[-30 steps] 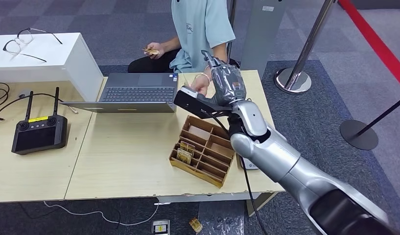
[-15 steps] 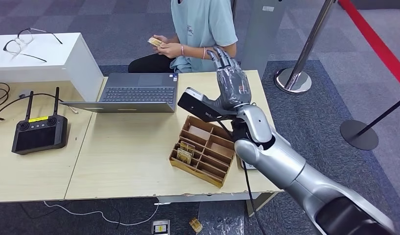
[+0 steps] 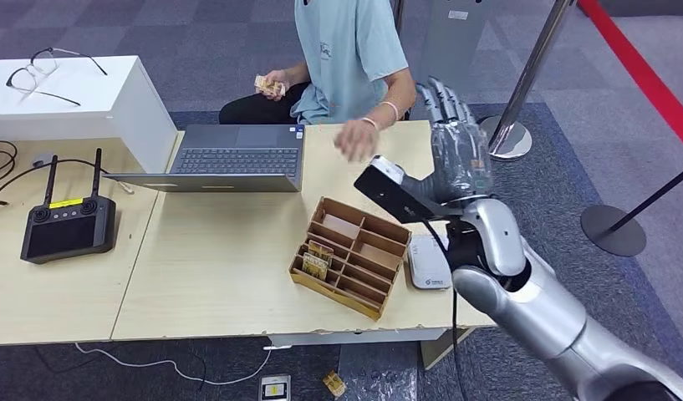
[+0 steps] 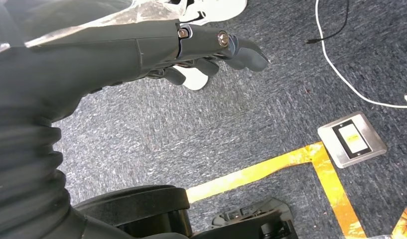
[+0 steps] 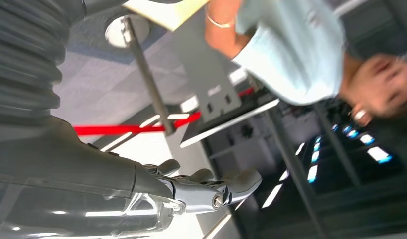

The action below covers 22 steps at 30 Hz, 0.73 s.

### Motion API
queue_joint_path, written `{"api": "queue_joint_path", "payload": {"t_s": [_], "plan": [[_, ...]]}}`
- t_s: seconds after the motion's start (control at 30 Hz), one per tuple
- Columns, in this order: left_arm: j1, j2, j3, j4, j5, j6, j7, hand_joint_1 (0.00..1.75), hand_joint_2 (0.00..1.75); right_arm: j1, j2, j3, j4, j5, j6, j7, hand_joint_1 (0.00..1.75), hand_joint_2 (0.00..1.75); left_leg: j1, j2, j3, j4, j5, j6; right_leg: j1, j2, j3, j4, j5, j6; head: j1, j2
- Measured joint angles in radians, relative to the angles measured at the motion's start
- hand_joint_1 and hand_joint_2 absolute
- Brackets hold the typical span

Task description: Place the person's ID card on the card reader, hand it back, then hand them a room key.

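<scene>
Hovering empty right hand (image 3: 459,150) beside person (image 3: 350,50)

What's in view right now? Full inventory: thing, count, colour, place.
table: 1, light wood, centre
laptop: 1, grey, open, table's far side
compartment tray: 1, brown, right of centre
card reader: 1, white, beside the tray
controller: 1, black, table's left
glasses: 1, dark, on white box
stanchion bases: 2, metal and black, right floor
person: 1, light blue shirt, behind table, holding cards
right hand: raised, empty, fingers apart
left hand: hanging over carpet, empty
</scene>
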Motion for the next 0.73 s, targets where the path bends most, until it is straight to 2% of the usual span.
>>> {"api": "queue_joint_path", "payload": {"t_s": [0.23, 0.43, 0.6, 0.73], "plan": [[0.001, 0.004, 0.002, 0.000, 0.010, 0.005, -0.016, 0.00, 1.75, 0.168, -0.123, -0.176, -0.187, 0.000, 0.025, 0.008, 0.00, 1.75, 0.000, 0.000, 0.000, 0.000, 0.000, 0.000, 0.000, 0.000, 0.000, 0.000, 0.000, 0.000, 0.000, 0.000], [0.002, 0.008, 0.007, 0.001, 0.018, 0.009, -0.018, 0.00, 1.75, 0.357, -0.203, -0.369, -0.294, -0.003, -0.042, 0.009, 0.00, 1.75, 0.000, -0.001, 0.000, 0.000, -0.001, 0.000, 0.000, 0.000, 0.000, 0.000, 0.000, 0.000, 0.000, 0.000], [0.002, 0.008, 0.022, 0.001, 0.037, 0.012, -0.005, 0.00, 1.75, 0.540, -0.237, -0.536, -0.330, -0.045, -0.153, -0.005, 0.00, 1.75, 0.000, -0.001, 0.000, 0.000, -0.001, 0.000, 0.000, 0.000, 0.000, -0.001, 0.000, 0.000, 0.000, 0.000], [0.002, 0.008, 0.030, 0.001, 0.050, 0.012, 0.015, 0.00, 1.75, 0.659, -0.243, -0.638, -0.333, -0.064, -0.202, -0.019, 0.00, 1.75, 0.000, -0.001, 0.000, -0.001, -0.001, 0.000, 0.000, 0.000, 0.000, -0.001, 0.000, 0.000, 0.000, 0.000]]}}
